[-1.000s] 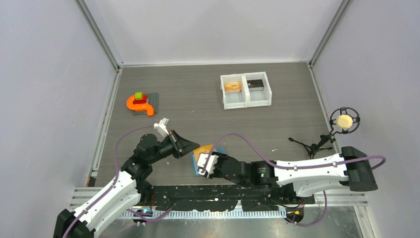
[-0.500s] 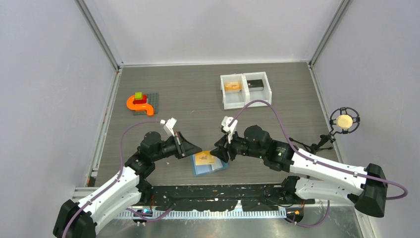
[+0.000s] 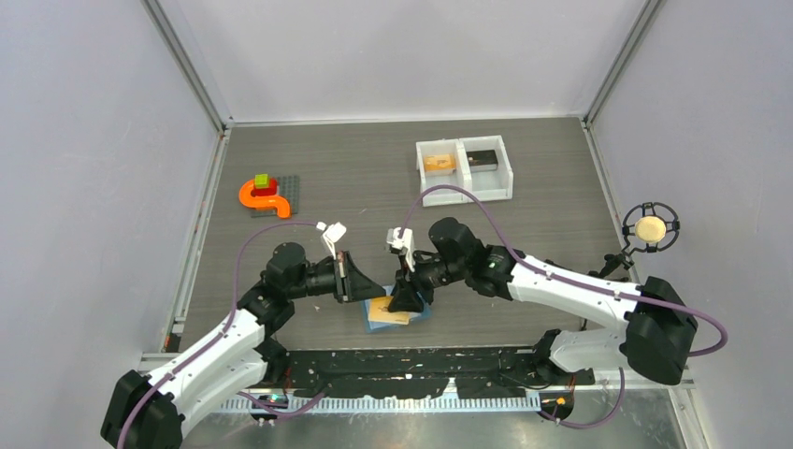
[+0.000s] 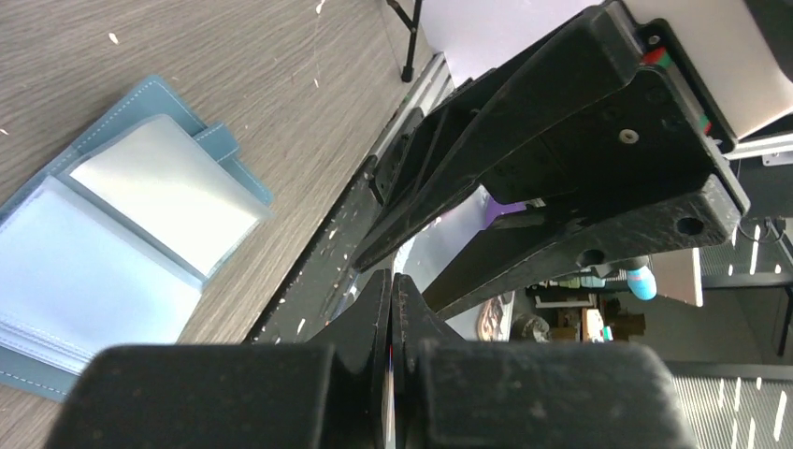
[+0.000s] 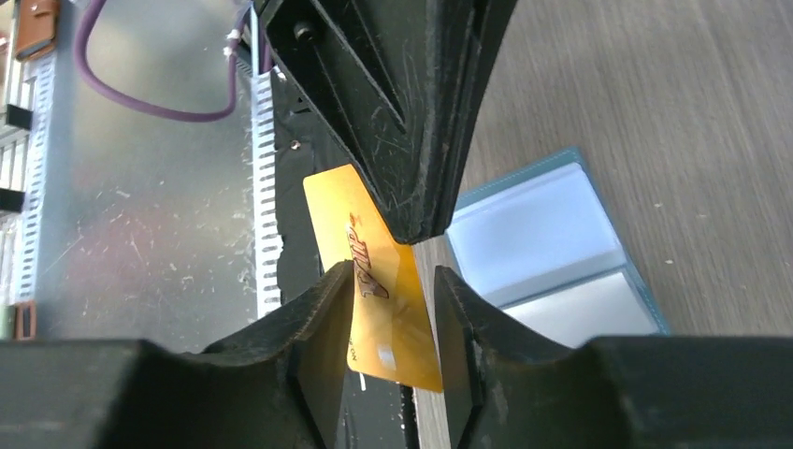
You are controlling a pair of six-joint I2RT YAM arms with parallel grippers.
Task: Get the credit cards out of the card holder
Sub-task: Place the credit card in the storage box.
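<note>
The card holder (image 3: 411, 316) is a light-blue wallet lying open near the table's front edge, its clear pockets showing (image 4: 140, 201) (image 5: 552, 253). An orange-yellow credit card (image 3: 383, 310) (image 5: 393, 309) stands tilted above it. My left gripper (image 3: 382, 287) (image 4: 392, 281) is shut, with a thin sliver between its jaws, and its tip (image 5: 416, 215) lies over that card. My right gripper (image 3: 404, 301) (image 5: 394, 271) points down with its jaws apart on either side of the card's near end. Another orange card (image 3: 438, 162) and a dark card (image 3: 483, 157) lie in a white tray (image 3: 465, 194).
An orange curved toy on a grey plate (image 3: 265, 195) sits at the far left. A microphone on a small stand (image 3: 650, 227) is at the right edge. A black rail (image 3: 421, 360) runs along the near edge just below the wallet.
The right arm turned its wrist, keeping its jaws over the card. The left gripper shifted right, staying shut.
</note>
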